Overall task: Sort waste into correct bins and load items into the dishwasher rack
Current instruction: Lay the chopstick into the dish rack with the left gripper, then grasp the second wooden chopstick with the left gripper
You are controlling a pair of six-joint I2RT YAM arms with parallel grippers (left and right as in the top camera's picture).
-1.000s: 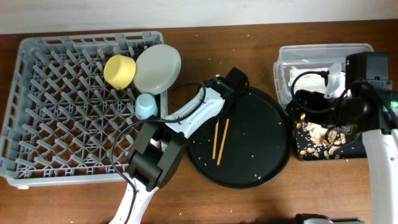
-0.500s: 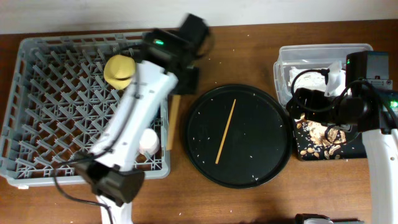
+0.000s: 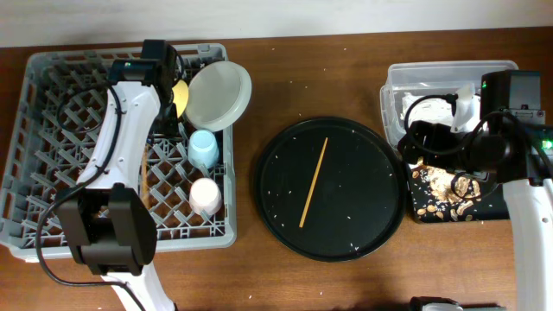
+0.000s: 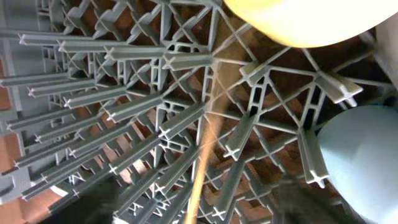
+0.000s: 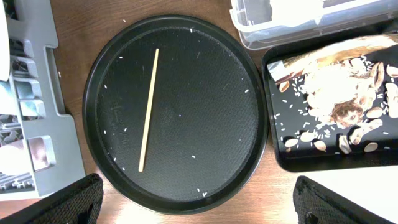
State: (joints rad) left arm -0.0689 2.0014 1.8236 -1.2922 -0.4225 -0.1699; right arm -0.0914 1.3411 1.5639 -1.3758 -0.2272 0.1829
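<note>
Hovering over the dishwasher rack's (image 3: pixel 52 173) middle, the left gripper (image 4: pixel 200 204) has its jaws apart, a blurred chopstick (image 4: pixel 208 124) between them; the right gripper (image 5: pixel 194 200) gapes wide too.

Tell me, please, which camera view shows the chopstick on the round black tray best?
The right wrist view: the chopstick lies whole and large on the round black tray. The overhead view shows it whole but smaller; the left wrist view misses it.

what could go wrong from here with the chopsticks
1. The loose chopstick looks unsupported among the rack pegs; it could slip through the open grid floor.
2. The second chopstick lies flat on the round black tray; a pinch may skid it.
</note>
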